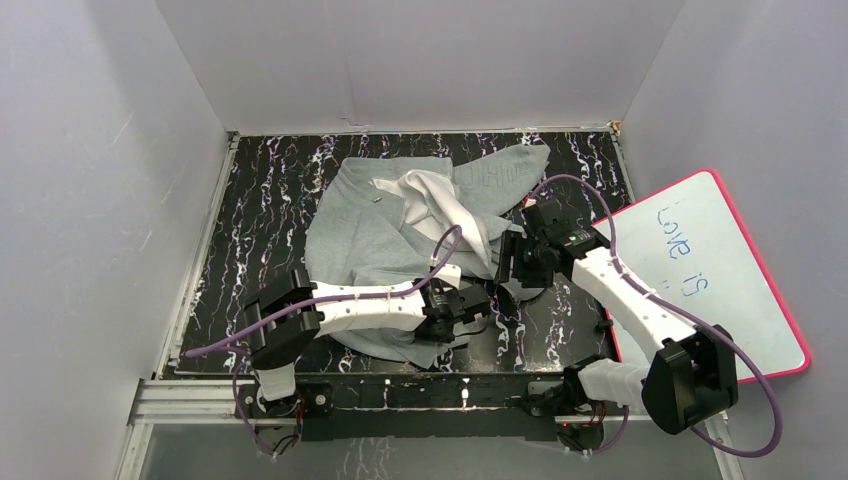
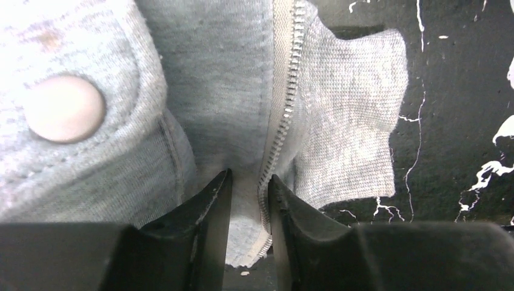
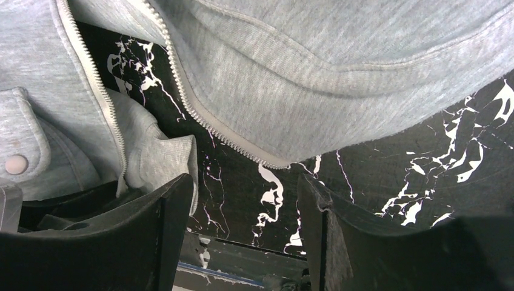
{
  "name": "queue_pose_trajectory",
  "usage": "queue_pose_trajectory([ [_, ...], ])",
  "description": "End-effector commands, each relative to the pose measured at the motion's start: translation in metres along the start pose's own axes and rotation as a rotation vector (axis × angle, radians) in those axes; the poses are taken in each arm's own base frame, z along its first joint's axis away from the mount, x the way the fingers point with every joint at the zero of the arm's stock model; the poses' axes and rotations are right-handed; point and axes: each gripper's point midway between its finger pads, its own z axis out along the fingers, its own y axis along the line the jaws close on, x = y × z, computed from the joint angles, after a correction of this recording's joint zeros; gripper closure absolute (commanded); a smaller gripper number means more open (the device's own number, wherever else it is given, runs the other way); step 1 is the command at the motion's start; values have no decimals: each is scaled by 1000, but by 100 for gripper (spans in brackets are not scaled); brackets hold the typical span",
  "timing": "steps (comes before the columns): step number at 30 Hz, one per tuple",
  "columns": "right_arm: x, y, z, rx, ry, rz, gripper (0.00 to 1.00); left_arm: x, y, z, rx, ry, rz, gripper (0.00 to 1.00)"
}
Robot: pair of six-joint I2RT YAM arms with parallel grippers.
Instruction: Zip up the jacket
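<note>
From above, the jacket (image 1: 365,235) lies crumpled mid-tabletop (image 1: 265,200), white lining showing. The left hand (image 1: 462,305) is at its near hem and the right hand (image 1: 512,262) at its right edge.

Left wrist view: the fingers, still slightly apart, are closing around the zipper edge at the hem; a snap button (image 2: 63,109) sits to the left.

Right wrist view: the fingers are spread over bare tabletop, with the other zipper edge (image 3: 206,124) just beyond.

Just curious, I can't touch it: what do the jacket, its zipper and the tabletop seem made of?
Jacket: soft grey knit with fine visible ribbing, likely cotton fleece.
Zipper: pale matte teeth on cloth tape; plastic or metal unclear.
Tabletop: black, white-veined marble look, possibly printed.
</note>
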Motion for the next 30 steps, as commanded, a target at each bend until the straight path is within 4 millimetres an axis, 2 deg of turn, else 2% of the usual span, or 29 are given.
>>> queue_pose_trajectory([
  [1,-4,4,-4,-21,-32,-2,28,-17,5,-13,1,-79,-10,78],
  [7,-6,5,-3,-19,-29,1,28,-24,15,-22,31,-102,-30,100],
  [11,-7,6,-2,-21,-29,0,28,-29,25,-31,49,-121,-60,100],
  [17,-5,-2,7,17,-13,-14,27,-51,51,-44,90,-148,-129,100],
  [22,-5,-14,22,79,-7,-18,19,-63,77,-47,107,-146,-165,100],
  [30,-16,-10,45,118,-17,-79,11,-66,126,-46,100,-111,-248,100],
])
